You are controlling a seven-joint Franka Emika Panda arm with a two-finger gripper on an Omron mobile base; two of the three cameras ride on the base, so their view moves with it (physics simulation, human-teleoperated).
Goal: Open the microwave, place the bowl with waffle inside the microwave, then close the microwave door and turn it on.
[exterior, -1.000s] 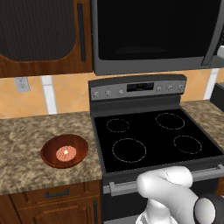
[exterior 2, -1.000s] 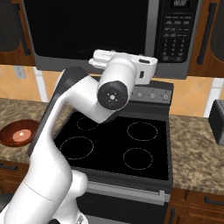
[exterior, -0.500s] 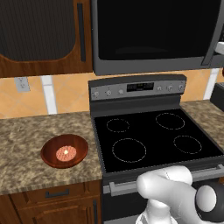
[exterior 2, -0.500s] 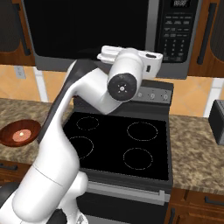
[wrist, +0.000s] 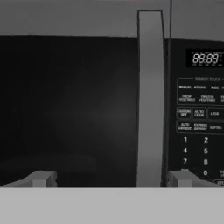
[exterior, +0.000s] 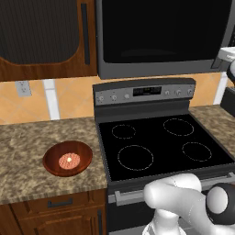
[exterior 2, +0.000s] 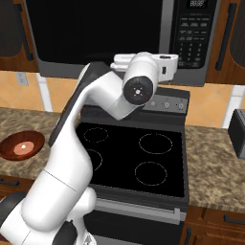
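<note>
The microwave [exterior: 160, 36] hangs above the stove with its microwave door [wrist: 65, 109] shut. The door's long grey bar handle [wrist: 151, 100] stands upright just left of the keypad [wrist: 199, 127]. My gripper [wrist: 111, 179] is open and close in front of the door. Its fingertips [wrist: 41, 178] stand wide apart and the handle lies between them, toward the right one, untouched. In the right base view my raised hand [exterior 2: 143, 62] sits at the microwave's [exterior 2: 95, 33] lower edge. The reddish-brown bowl [exterior: 68, 158] rests on the counter left of the stove, holding the waffle [exterior: 69, 160].
A black-topped stove [exterior: 160, 142] with a knob panel sits under the microwave. Granite counter [exterior: 27, 147] runs on both sides of it. A dark wooden cabinet door [exterior: 41, 36] hangs upper left. A dark appliance [exterior 2: 238, 131] stands on the right counter.
The arm has swung a little right and up toward the microwave. The hand now shows at the left base view's right edge. The gripper stays open and the bowl has not moved.
</note>
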